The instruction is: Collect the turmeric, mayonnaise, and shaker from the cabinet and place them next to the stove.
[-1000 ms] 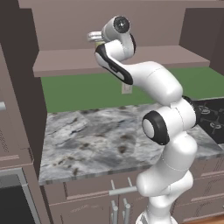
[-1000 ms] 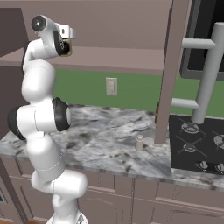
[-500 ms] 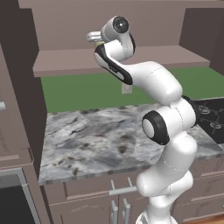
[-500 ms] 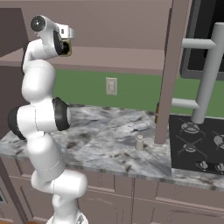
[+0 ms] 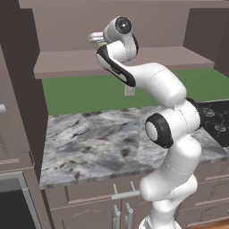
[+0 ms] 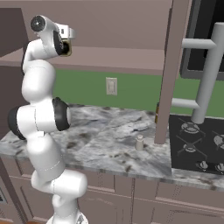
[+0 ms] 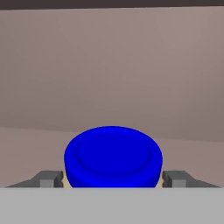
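The mayonnaise (image 7: 113,156) shows its bright blue lid close up, standing on the cabinet (image 5: 134,59) shelf before the plain back panel. My gripper (image 7: 112,179) straddles it, with one grey fingertip pressed against each side of the jar. In the left base view the gripper (image 5: 95,37) is raised to the shelf's left part, a cream bit of the jar (image 5: 101,44) just under it. The small pale shaker (image 6: 139,142) stands on the marble counter left of the stove (image 6: 197,144). A sliver of amber, perhaps the turmeric (image 6: 156,116), peeks from behind the open door's edge.
The cabinet's open door (image 6: 168,65) hangs edge-on over the counter between shelf and stove. A wall socket (image 6: 111,86) sits on the green backsplash. Base drawers with handles (image 5: 123,195) run below the marble counter (image 5: 98,143). A tall unit (image 5: 18,112) stands at the left.
The jaws have drawn in slightly. The arm has hardly moved at the shelf, and the shaker is where it was.
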{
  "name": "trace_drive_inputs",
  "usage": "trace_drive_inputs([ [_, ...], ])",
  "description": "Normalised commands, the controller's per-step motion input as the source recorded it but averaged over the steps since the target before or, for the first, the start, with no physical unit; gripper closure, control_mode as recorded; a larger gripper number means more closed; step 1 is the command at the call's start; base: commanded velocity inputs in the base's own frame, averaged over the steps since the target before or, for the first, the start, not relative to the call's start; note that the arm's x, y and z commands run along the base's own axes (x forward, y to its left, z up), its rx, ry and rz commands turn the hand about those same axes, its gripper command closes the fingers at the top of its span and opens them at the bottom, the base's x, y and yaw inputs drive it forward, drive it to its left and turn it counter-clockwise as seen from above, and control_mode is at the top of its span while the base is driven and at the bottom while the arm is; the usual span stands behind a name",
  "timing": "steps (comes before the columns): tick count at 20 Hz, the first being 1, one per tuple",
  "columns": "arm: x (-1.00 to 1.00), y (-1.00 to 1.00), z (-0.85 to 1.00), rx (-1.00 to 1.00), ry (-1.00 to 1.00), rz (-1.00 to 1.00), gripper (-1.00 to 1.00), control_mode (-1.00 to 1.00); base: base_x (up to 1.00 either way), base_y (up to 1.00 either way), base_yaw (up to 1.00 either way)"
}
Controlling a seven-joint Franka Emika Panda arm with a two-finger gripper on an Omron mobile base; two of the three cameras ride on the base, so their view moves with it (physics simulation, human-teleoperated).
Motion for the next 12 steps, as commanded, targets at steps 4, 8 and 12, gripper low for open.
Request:
trace_drive_inputs([
  [4, -0.1, 0.0, -0.11, 0.0, 0.0, 0.0, 1.0, -1.0, 0.0, 0.0, 0.0],
  [8, -0.57, 0.0, -0.05, 0.02, -0.11, 0.0, 1.0, -1.0, 0.0, 0.0, 0.0],
  [12, -0.86, -0.01, 0.01, 0.04, -0.17, -0.06, 1.0, -1.0, 0.0, 0.0, 0.0],
])
